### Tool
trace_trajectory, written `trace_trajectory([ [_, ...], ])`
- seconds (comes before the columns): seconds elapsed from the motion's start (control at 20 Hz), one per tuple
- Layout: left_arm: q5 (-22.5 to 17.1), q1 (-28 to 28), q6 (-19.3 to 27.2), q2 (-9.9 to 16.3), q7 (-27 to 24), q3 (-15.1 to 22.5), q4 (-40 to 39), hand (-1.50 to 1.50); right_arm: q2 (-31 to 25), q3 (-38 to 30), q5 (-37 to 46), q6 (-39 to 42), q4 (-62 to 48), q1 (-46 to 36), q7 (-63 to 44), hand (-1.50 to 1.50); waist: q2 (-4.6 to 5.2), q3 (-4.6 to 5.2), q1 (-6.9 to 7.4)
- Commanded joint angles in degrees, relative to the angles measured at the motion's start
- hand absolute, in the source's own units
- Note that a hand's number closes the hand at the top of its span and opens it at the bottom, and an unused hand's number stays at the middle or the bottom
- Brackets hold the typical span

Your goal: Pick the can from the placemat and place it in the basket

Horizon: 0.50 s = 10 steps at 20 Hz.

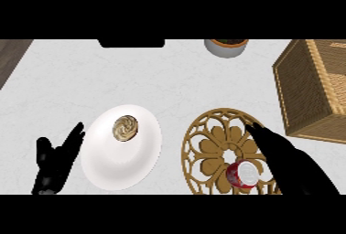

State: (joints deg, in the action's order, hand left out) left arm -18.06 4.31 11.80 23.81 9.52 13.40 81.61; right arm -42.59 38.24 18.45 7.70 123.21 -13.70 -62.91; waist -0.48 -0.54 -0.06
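Head view: red can (243, 174), label unreadable, on placemat (209, 137).

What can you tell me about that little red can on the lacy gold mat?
The can is red with a silvery-white top, seen almost from above. It sits on the near right part of the round, openwork golden placemat. The black right hand is to the right of it with straight fingers over the mat's right part; there is a gap between hand and can. The wicker basket stands apart, farther right.
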Motion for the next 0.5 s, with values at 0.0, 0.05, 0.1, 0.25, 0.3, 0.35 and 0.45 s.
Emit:
trace_trajectory([
  [0.0,0.31,2.0,0.24,-0.5,5.22,1.32,0.63,0.0,2.31,-1.25,2.33,1.09,-0.96,0.12,-4.41,-1.5,0.42,0.54,0.18],
  [0.05,0.75,2.58,-0.24,-0.23,3.24,0.33,-0.35,0.0,2.22,-1.26,4.07,-0.47,-2.32,2.93,-0.67,-1.5,0.44,0.52,0.07],
  [0.1,1.06,1.01,-0.62,-2.27,0.2,0.18,-4.73,0.0,6.26,-0.57,4.18,0.4,-4.27,-0.84,-3.69,-1.5,0.55,0.58,0.24],
  [0.25,0.52,2.75,-1.05,-1.29,2.4,-0.34,-2.53,0.0,6.8,1.48,6.43,1.1,-5.31,0.96,-1.78,-1.5,0.48,0.56,0.3],
  [0.3,0.33,2.23,-3.72,0.61,0.64,-1.47,-4.18,0.0,9.23,2.71,8.13,0.81,-7.01,-0.09,-3.73,-1.5,0.52,0.59,0.37],
  [0.35,1.98,1.07,-0.18,-2.77,2.92,0.96,-3.0,0.0,11.63,1.44,6.26,2.73,-9.48,-3.87,-4.89,-1.5,0.6,0.59,0.65],
  [0.45,3.79,3.85,1.81,-2.9,2.38,1.6,-0.26,0.0,9.98,3.26,7.82,3.64,-5.32,-0.07,-7.67,-1.5,0.36,0.58,0.3],
])
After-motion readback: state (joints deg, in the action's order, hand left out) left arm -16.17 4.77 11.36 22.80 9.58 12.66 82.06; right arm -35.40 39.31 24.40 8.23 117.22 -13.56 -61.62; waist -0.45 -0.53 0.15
